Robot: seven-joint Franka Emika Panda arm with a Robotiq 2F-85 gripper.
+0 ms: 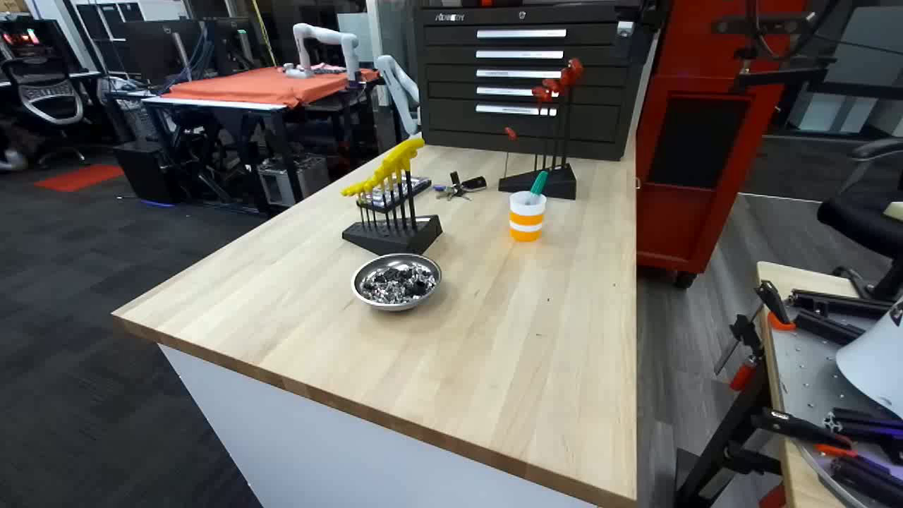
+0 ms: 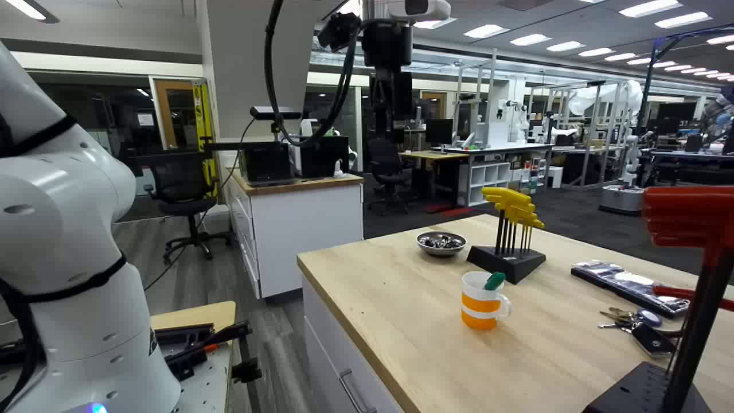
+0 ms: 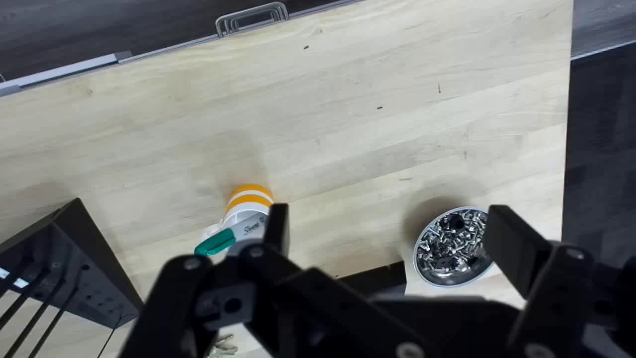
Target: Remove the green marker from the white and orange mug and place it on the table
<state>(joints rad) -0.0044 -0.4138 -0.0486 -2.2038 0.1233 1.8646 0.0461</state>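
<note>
I hold my jaws wide, higher than the worktop (image 1: 508,367). The marker (image 3: 237,232), green-capped, its pale barrel bearing dark lettering, leans in the upright orange-and-white mug (image 2: 480,306), nearer the worktop's drawer-side edge than the opposite one.

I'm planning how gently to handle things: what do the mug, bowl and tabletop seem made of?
Mug: smooth, with even white and orange bands; plastic or glazed ceramic, the look leaves it open.
Bowl: probably metal, shiny; it looks silvery and catches light.
Tabletop: probably wood, low-sheen; pale grain runs in joined strips.
</note>
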